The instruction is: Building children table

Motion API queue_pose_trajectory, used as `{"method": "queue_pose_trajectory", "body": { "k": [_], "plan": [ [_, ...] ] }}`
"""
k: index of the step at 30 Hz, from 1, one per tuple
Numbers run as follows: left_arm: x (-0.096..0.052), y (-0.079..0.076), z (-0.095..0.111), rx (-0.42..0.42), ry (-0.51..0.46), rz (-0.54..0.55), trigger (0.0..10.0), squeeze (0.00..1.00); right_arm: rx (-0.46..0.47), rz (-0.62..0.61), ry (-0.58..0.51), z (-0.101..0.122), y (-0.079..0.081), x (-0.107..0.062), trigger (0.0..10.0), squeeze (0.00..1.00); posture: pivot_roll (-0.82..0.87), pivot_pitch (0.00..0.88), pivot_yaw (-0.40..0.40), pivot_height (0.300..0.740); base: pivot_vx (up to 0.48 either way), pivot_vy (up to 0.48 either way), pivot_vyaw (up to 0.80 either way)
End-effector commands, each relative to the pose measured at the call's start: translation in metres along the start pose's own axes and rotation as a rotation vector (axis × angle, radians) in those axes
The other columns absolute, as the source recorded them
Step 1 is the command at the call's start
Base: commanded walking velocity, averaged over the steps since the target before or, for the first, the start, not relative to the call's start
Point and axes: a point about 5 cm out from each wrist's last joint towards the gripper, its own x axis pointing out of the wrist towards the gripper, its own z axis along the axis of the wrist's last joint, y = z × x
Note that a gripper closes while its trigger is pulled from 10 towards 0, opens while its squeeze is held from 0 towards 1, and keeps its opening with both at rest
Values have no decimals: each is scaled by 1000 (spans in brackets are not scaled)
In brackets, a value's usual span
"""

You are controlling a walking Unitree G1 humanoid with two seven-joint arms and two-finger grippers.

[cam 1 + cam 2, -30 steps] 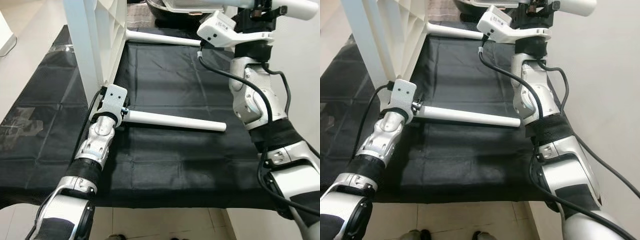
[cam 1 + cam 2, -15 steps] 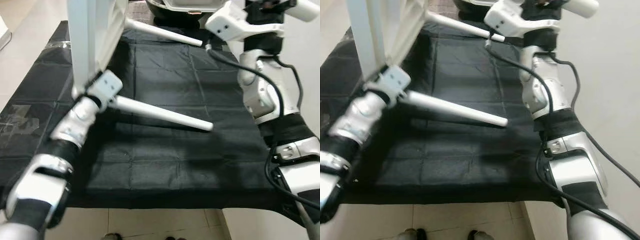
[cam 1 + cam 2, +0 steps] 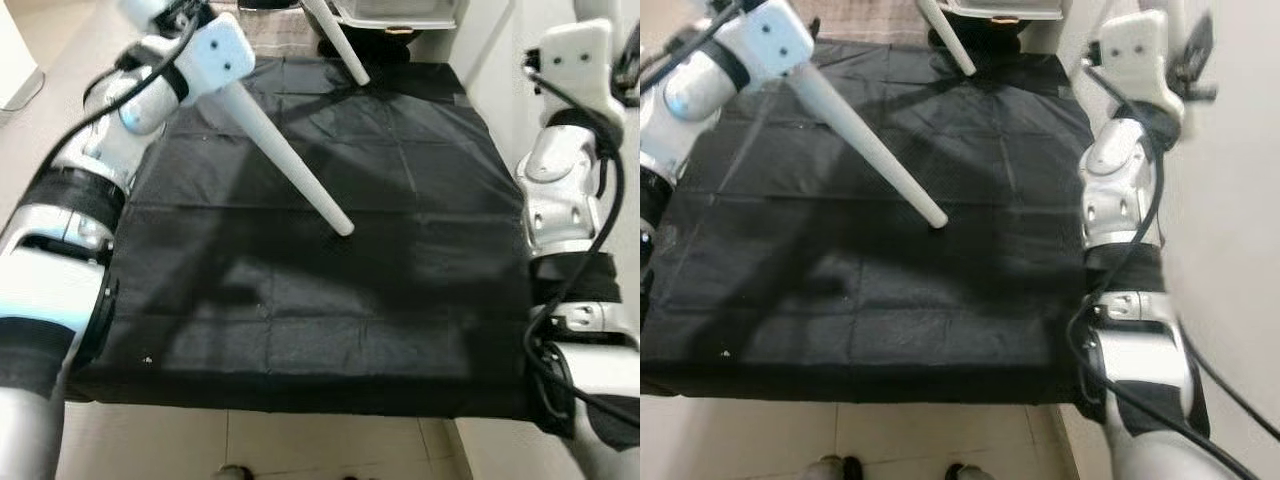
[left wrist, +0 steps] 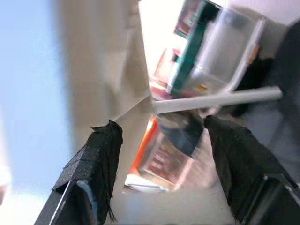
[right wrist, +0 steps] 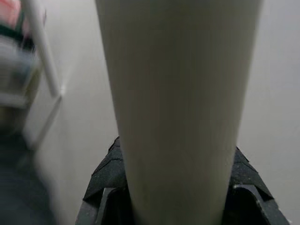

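White table leg (image 5: pixel 178 108) runs right down between the right gripper (image 5: pixel 176 187) fingers, clamped tight. Left gripper (image 4: pixel 161 154) fingers are spread apart around the table's white frame (image 4: pixel 98 70), with another leg (image 3: pixel 285 155) slanting over the black cloth (image 3: pixel 400 250).

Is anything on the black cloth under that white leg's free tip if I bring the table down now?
Nothing visible. The white leg slants down from beside the left hand's wrist to a tip above bare black cloth. A second leg shows at the cloth's far edge, well clear of it. The right hand grips another white leg.
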Motion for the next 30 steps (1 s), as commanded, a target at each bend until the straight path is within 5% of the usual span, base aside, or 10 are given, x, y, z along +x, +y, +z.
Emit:
{"method": "queue_pose_trajectory", "body": {
  "k": [1,10,11,12,16,23,25,26,29,30],
  "plan": [
    [-15,29,-37,13,174,90,10000,0,87,-113,317,-59,-29,1,0,0,202,153,-17,740,0,0,0],
    [1,-8,1,-85,-24,-44,10000,0,228,37,503,-84,10,-38,0,0,203,151,-8,740,0,0,0],
    [-6,-53,13,-157,-103,-147,10000,0,243,94,544,-87,24,-58,0,0,194,152,-6,740,0,0,0],
    [-6,-53,13,-157,-103,-147,10000,0,243,94,544,-87,24,-58,0,0,194,152,-6,740,0,0,0],
    [-33,-118,20,-308,-136,-273,10000,0,253,163,569,-88,37,-77,0,0,183,152,-6,740,0,0,0],
    [-71,-169,33,-476,-121,-373,10000,0,255,207,595,-88,43,-88,0,0,184,150,-13,740,0,0,0],
    [-71,-169,33,-476,-121,-373,10000,0,255,207,595,-88,43,-88,0,0,184,150,-13,740,0,0,0],
    [-87,-184,38,-521,-107,-402,10000,0,256,226,604,-89,46,-92,10000,0,183,146,-18,740,0,0,0],
    [-102,-195,42,-575,-82,-423,10000,0,265,262,607,-88,48,-97,10000,0,183,141,-20,740,0,0,0],
    [-115,-203,42,-632,-33,-423,10000,0,277,296,592,-87,48,-103,10000,1000,179,133,-23,740,0,0,0]
  ]
}}
